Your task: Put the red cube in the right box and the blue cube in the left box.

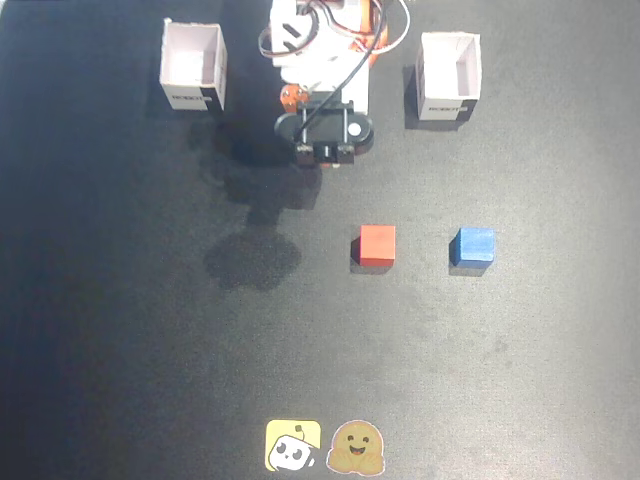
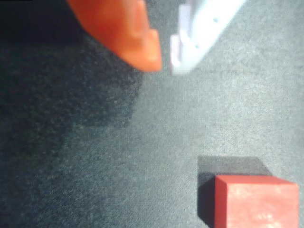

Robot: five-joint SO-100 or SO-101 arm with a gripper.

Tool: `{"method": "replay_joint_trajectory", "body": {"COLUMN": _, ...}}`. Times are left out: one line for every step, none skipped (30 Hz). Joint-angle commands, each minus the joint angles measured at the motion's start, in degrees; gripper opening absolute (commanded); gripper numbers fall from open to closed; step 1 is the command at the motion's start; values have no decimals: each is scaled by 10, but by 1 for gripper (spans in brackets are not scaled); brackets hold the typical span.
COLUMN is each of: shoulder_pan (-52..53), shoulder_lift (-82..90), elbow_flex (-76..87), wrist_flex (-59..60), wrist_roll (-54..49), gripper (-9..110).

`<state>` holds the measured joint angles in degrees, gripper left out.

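Wrist view shows the tool, its fingers nearly pressed together and holding nothing, above bare bench with the red cube lying below-right of it, untouched.

Uneven overhead light, soft blotchy shadows; blurred pincer in wrist view
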<state>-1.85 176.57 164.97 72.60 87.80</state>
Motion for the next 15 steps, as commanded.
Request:
{"method": "replay_joint_trajectory", "body": {"shoulder_pan": -6, "shoulder_lift": 6, "elbow_flex": -4, "wrist_flex": -9, "wrist_roll": 11, "gripper": 0}}
{"method": "replay_joint_trajectory", "body": {"shoulder_pan": -6, "shoulder_lift": 6, "elbow_flex": -4, "wrist_flex": -9, "wrist_roll": 11, "gripper": 0}}
{"method": "replay_joint_trajectory", "body": {"shoulder_pan": -6, "shoulder_lift": 6, "elbow_flex": -4, "wrist_flex": -9, "wrist_roll": 10, "gripper": 0}}
{"method": "replay_joint_trajectory", "body": {"shoulder_pan": -6, "shoulder_lift": 6, "elbow_flex": -4, "wrist_flex": -9, "wrist_roll": 9, "gripper": 0}}
{"method": "replay_joint_trajectory", "body": {"shoulder_pan": -6, "shoulder_lift": 6, "elbow_flex": -4, "wrist_flex": -8, "wrist_roll": 9, "gripper": 0}}
{"method": "replay_joint_trajectory", "body": {"shoulder_pan": -6, "shoulder_lift": 6, "elbow_flex": -4, "wrist_flex": -8, "wrist_roll": 7, "gripper": 0}}
{"method": "replay_joint_trajectory", "body": {"shoulder_pan": -6, "shoulder_lift": 6, "elbow_flex": -4, "wrist_flex": -8, "wrist_roll": 7, "gripper": 0}}
{"method": "replay_joint_trajectory", "body": {"shoulder_pan": -6, "shoulder_lift": 6, "elbow_flex": -4, "wrist_flex": -9, "wrist_roll": 6, "gripper": 0}}
{"method": "replay_joint_trajectory", "body": {"shoulder_pan": -6, "shoulder_lift": 6, "elbow_flex": -4, "wrist_flex": -9, "wrist_roll": 6, "gripper": 0}}
{"method": "replay_joint_trajectory", "body": {"shoulder_pan": -6, "shoulder_lift": 6, "elbow_flex": -4, "wrist_flex": -9, "wrist_roll": 5, "gripper": 0}}
{"method": "replay_joint_trajectory", "body": {"shoulder_pan": -6, "shoulder_lift": 6, "elbow_flex": -4, "wrist_flex": -9, "wrist_roll": 4, "gripper": 0}}
{"method": "replay_joint_trajectory", "body": {"shoulder_pan": -6, "shoulder_lift": 6, "elbow_flex": -4, "wrist_flex": -9, "wrist_roll": 4, "gripper": 0}}
{"method": "replay_joint_trajectory", "body": {"shoulder_pan": -6, "shoulder_lift": 6, "elbow_flex": -4, "wrist_flex": -9, "wrist_roll": 4, "gripper": 0}}
{"method": "replay_joint_trajectory", "body": {"shoulder_pan": -6, "shoulder_lift": 6, "elbow_flex": -4, "wrist_flex": -9, "wrist_roll": 4, "gripper": 0}}
{"method": "replay_joint_trajectory", "body": {"shoulder_pan": -6, "shoulder_lift": 6, "elbow_flex": -4, "wrist_flex": -9, "wrist_roll": 4, "gripper": 0}}
